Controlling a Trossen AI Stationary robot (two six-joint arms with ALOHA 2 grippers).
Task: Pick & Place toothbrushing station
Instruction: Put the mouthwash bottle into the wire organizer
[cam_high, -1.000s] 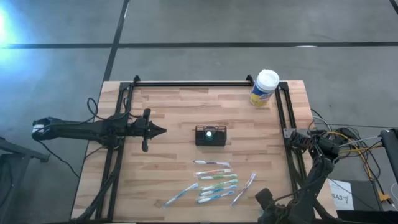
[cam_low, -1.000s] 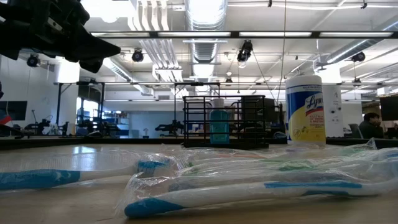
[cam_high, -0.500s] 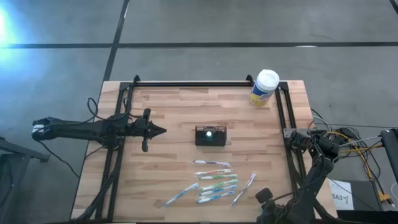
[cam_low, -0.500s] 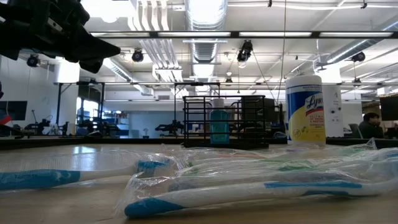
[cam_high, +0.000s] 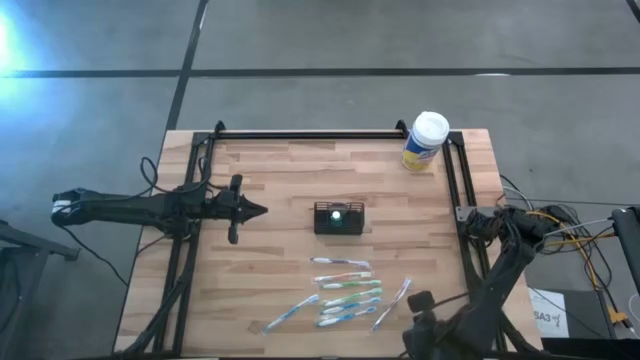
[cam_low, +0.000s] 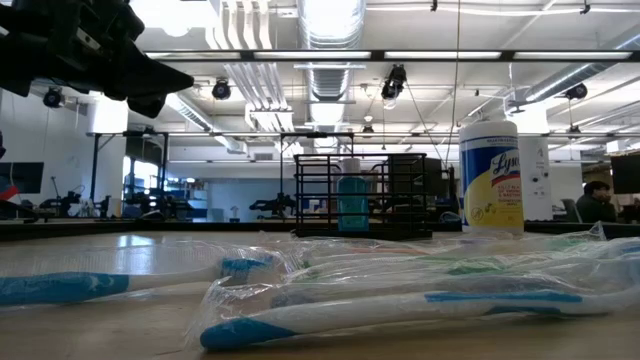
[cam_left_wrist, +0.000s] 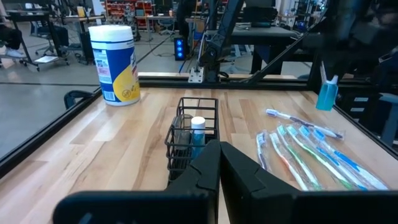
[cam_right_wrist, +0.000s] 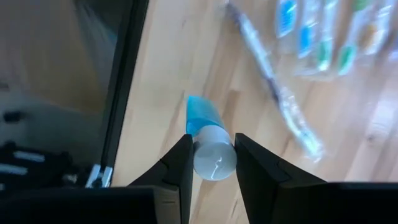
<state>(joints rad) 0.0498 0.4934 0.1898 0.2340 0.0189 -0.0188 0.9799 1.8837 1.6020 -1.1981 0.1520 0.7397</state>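
The black mesh caddy (cam_high: 339, 218) stands on its base at the table's middle, with a blue white-capped item (cam_left_wrist: 198, 127) in it; it also shows in the low view (cam_low: 360, 195) and the left wrist view (cam_left_wrist: 193, 140). My left gripper (cam_high: 260, 210) is shut and empty, left of the caddy and pointing at it. My right gripper (cam_right_wrist: 212, 142) is over the table's near right corner, right of the toothbrushes, shut on a blue tube with a white cap (cam_right_wrist: 202, 121). The tube also shows in the left wrist view (cam_left_wrist: 326, 94). My right gripper pinches the tube's white cap end (cam_right_wrist: 214, 158) between its two fingers (cam_right_wrist: 180, 165). The fingers point down and the blue body reaches away below them toward the wood. In the left wrist view the tube hangs clear of the table.
Several wrapped toothbrushes (cam_high: 345, 290) lie on the near half of the table. A yellow canister with a white lid (cam_high: 425, 142) stands at the far right corner. Black frame rails (cam_high: 455, 190) run along the table's left, right and far edges.
My right arm has shifted a little toward the table's left and far side over the near right corner, now shut on the blue tube.
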